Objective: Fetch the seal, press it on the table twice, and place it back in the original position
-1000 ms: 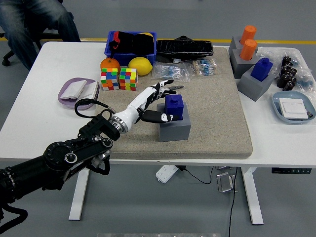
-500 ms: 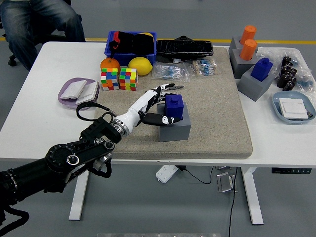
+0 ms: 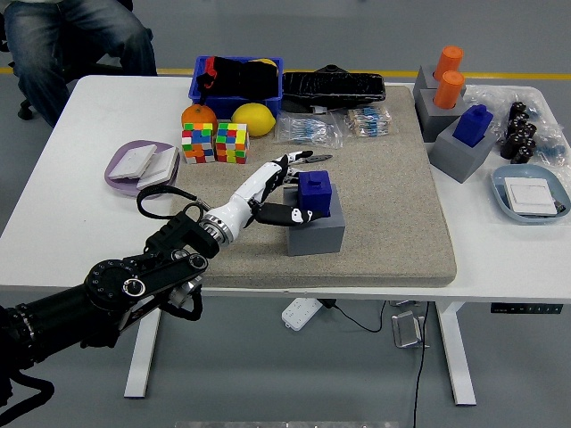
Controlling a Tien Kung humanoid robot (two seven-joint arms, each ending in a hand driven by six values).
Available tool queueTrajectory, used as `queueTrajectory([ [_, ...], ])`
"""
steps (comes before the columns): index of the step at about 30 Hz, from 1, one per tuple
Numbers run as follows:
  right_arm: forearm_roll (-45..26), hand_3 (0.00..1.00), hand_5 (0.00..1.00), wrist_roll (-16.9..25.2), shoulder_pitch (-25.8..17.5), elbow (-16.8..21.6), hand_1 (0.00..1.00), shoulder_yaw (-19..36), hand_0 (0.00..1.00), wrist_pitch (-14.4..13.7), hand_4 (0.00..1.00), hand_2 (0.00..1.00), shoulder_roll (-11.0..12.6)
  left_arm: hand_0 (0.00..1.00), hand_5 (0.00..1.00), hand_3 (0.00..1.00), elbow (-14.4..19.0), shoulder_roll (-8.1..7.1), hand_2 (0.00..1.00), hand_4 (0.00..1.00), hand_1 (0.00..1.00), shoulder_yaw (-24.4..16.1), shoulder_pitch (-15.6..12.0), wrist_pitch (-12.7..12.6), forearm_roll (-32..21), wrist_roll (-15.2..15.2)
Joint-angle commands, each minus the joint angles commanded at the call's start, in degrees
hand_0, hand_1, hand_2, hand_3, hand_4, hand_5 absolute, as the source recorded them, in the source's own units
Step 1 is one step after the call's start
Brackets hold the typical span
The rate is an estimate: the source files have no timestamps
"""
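Observation:
A blue seal (image 3: 316, 193) stands upright on a grey block (image 3: 316, 234) in the middle of the beige mat (image 3: 393, 223). My left hand (image 3: 287, 187) reaches in from the lower left and sits just left of the seal, fingers spread, thumb (image 3: 290, 215) in front of the seal's base and the other fingers (image 3: 294, 161) behind it. The hand holds nothing. My right arm is out of view.
Two colour cubes (image 3: 215, 143), an orange (image 3: 197, 115) and a lemon (image 3: 253, 119) lie behind my hand. A purple tray (image 3: 141, 167) is at left. Grey blocks with a blue seal (image 3: 472, 125) and orange seals (image 3: 448, 76) stand at right. A person sits at top left (image 3: 71, 36).
My left hand has drifted slightly right and toward the seal's base; the fingers stay spread. The seal has not moved.

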State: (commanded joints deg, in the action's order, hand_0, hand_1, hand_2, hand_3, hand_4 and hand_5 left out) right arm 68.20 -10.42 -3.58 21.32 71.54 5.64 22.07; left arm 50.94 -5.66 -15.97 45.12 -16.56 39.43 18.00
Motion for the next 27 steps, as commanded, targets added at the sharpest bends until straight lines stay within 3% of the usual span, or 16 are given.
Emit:
queueTrajectory([
  [12, 0.35, 0.714, 0.369, 0.12, 0.11, -0.01, 0.752, 0.13, 0.918, -0.27, 0.798, 0.744, 0.04, 0.870, 0.002, 0.929, -0.76, 0.78, 0.619, 0.887, 0.644, 0.44, 0.34, -1.19, -0.84, 0.98],
  [13, 0.38, 0.713, 0.368, 0.12, 0.11, 0.00, 0.750, 0.13, 0.918, -0.28, 0.795, 0.742, 0.05, 0.857, 0.002, 0.920, -0.86, 0.84, 0.587, 0.838, 0.615, 0.47, 0.37, -1.35, -0.85, 1.10],
  [18, 0.43, 0.713, 0.368, 0.15, 0.08, -0.03, 0.750, 0.11, 0.918, -0.33, 0.795, 0.742, 0.03, 0.857, 0.002, 0.920, -1.33, 1.10, 0.587, 0.838, 0.615, 0.70, 0.53, -1.82, -0.61, 1.45],
  [19, 0.43, 0.713, 0.368, 0.16, 0.07, -0.02, 0.748, 0.10, 0.918, -0.34, 0.795, 0.742, 0.01, 0.841, 0.002, 0.912, -1.45, 1.20, 0.528, 0.765, 0.589, 0.75, 0.59, -2.01, -0.55, 1.54],
  [27, 0.44, 0.712, 0.365, 0.25, 0.12, 0.04, 0.748, 0.03, 0.917, -0.48, 0.793, 0.741, 0.08, 0.829, 0.002, 0.905, -1.84, 1.65, 0.496, 0.719, 0.543, 1.01, 0.85, -3.72, -0.17, 2.51],
])
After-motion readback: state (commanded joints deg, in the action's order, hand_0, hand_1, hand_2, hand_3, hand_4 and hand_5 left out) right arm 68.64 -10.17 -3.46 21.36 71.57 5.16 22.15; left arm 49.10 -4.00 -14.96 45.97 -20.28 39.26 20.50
